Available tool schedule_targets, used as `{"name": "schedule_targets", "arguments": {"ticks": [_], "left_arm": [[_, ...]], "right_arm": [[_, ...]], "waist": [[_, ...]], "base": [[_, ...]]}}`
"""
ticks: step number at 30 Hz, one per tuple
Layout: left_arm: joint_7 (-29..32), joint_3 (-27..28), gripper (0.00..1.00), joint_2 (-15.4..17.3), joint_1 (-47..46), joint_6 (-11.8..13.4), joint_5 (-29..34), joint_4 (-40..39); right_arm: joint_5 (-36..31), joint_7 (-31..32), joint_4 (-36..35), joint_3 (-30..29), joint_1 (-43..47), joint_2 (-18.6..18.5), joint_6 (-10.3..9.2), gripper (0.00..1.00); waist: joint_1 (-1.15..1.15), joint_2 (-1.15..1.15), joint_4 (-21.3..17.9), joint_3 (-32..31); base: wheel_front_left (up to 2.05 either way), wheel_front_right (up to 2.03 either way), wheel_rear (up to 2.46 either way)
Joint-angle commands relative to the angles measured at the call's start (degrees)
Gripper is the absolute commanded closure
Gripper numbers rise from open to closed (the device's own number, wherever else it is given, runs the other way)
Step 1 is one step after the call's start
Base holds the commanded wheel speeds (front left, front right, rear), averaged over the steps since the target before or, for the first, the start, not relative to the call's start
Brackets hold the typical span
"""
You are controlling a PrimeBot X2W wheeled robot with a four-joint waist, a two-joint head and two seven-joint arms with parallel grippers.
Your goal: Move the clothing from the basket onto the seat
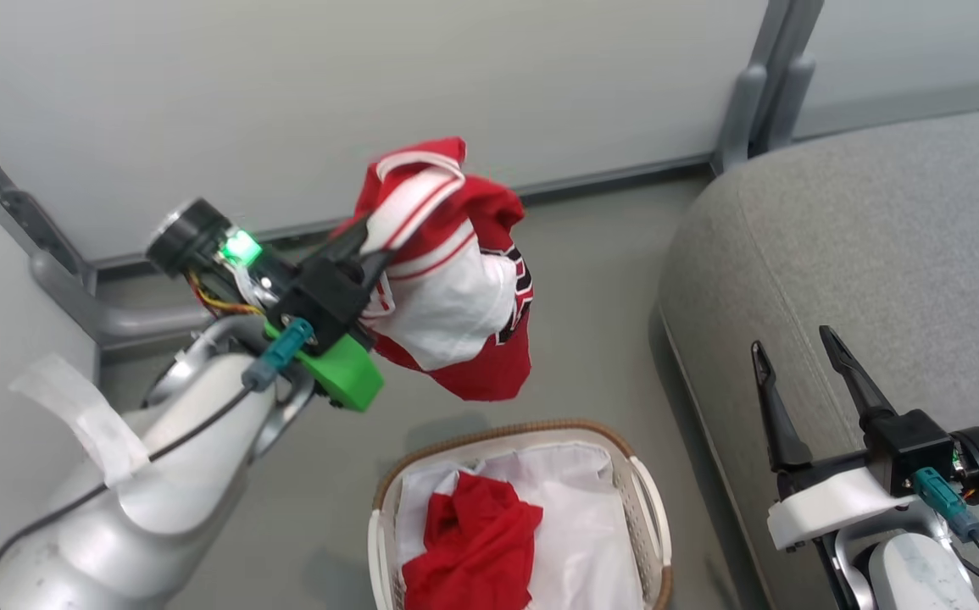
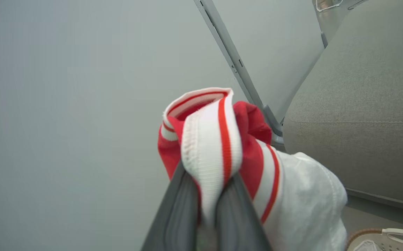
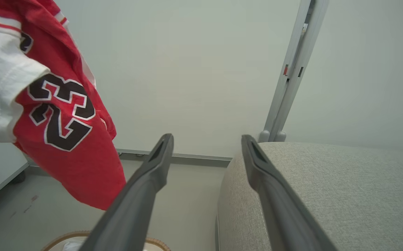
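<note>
My left gripper [image 1: 370, 241] is shut on a red jersey [image 1: 455, 280] with white striped trim and black-and-white numerals, held in the air above the floor, left of the seat [image 1: 879, 246]. The left wrist view shows the fingers [image 2: 184, 205] pinching the jersey's [image 2: 215, 146] ribbed white band. The jersey [image 3: 58, 115] hangs at the left in the right wrist view. Below it stands the basket [image 1: 650, 508] holding another red garment [image 1: 476, 542] on a white liner. My right gripper [image 1: 794, 352] is open and empty over the grey seat's front edge [image 3: 327, 188].
Pale wall panels with grey metal posts [image 1: 760, 93] close off the space behind. Grey floor [image 1: 591, 339] lies between the basket and the wall. The basket's brown rim [image 3: 152, 242] peeks in below the right fingers.
</note>
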Motion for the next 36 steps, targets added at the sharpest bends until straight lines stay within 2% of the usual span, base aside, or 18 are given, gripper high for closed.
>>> {"name": "schedule_targets", "arguments": {"ticks": [1,9,17,29,36], "left_arm": [[-0.06,-0.13,1.00,0.83,-1.79,-0.14,0.29,-0.26],[-0.06,0.76,1.00,2.86,-8.46,-0.14,0.57,-1.76],[-0.05,1.48,1.00,3.07,-11.35,-0.02,0.70,-4.26],[-0.05,-0.15,1.00,1.71,-9.61,-0.02,0.24,-5.04],[-0.05,-1.45,1.00,1.02,-8.83,-0.02,-0.13,-5.47]], "right_arm": [[-0.40,-0.28,-0.07,0.23,1.04,-0.24,-0.04,0.00],[0.30,-0.28,-0.04,3.35,0.27,-0.24,-0.04,0.00],[1.24,-0.28,1.41,10.76,-2.60,-0.23,-0.04,0.00],[6.79,-0.23,9.38,24.40,-15.78,-0.38,-0.04,0.00],[12.78,-0.22,14.38,30.63,-22.85,-3.98,-0.04,0.00]], "waist": [[0.00,0.00,2.03,-4.60],[0.00,0.00,2.48,-5.58],[0.00,0.00,3.03,-6.00],[0.00,0.00,3.34,-5.76],[0.00,0.00,3.87,-5.69]], "base": [[0.00,0.00,0.00],[0.00,0.00,0.00],[0.00,0.00,0.00],[0.00,0.00,0.00],[0.00,0.00,0.00]]}}
